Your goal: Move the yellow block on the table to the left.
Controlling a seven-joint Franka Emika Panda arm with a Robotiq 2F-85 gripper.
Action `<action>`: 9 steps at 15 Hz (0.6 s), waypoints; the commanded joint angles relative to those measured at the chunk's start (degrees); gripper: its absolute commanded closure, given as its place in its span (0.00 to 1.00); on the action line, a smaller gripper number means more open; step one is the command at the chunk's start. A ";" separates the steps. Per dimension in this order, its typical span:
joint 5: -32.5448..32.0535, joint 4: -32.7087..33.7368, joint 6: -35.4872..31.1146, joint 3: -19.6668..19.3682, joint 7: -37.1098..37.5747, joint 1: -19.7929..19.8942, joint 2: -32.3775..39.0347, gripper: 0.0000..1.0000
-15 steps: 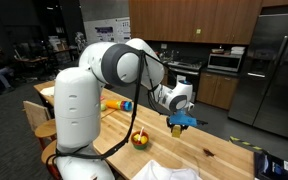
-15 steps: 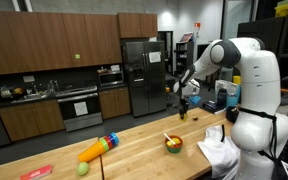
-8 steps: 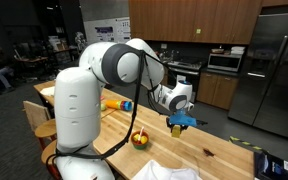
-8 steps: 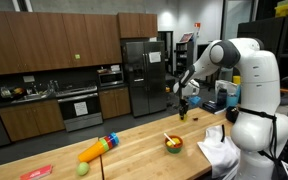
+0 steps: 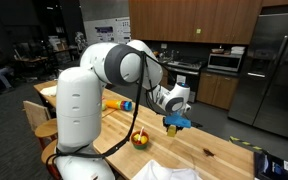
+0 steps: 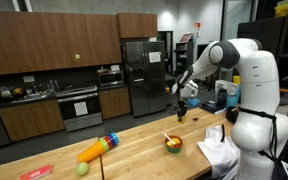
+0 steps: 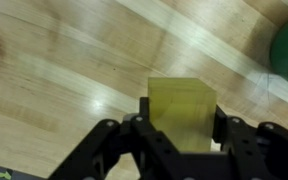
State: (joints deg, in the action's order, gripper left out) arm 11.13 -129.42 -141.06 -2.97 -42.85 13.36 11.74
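The yellow block (image 7: pixel 181 112) is a pale-yellow cube clamped between my gripper's black fingers (image 7: pixel 181 135) in the wrist view, held above the light-wood table (image 7: pixel 64 70). In both exterior views the gripper (image 5: pixel 174 125) (image 6: pixel 181 110) hangs a little above the tabletop (image 5: pixel 214 150) (image 6: pixel 134 140), far side of the small green bowl. The block shows as a small yellow spot at the fingers (image 5: pixel 172 128).
A small green bowl with a red-orange inside and yellow contents (image 5: pixel 140 140) (image 6: pixel 172 144) stands near the gripper. A yellow-orange cylinder with a blue end (image 5: pixel 116 103) (image 6: pixel 97 149) and a green ball (image 6: pixel 82 169) lie further along the table. White cloth (image 6: pixel 216 150) lies by the robot base.
The gripper with the block has shifted slightly along the table and a little lower; the hold is unchanged.
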 commanded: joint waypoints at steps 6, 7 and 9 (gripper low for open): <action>18.45 0.49 -12.39 4.39 8.52 -0.69 4.23 0.71; 18.24 1.08 -12.88 4.88 9.44 -0.85 4.85 0.71; 16.69 0.20 -11.85 5.44 8.65 0.03 4.30 0.46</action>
State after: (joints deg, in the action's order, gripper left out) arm 28.39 -129.20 -152.91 1.69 -34.63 12.59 16.11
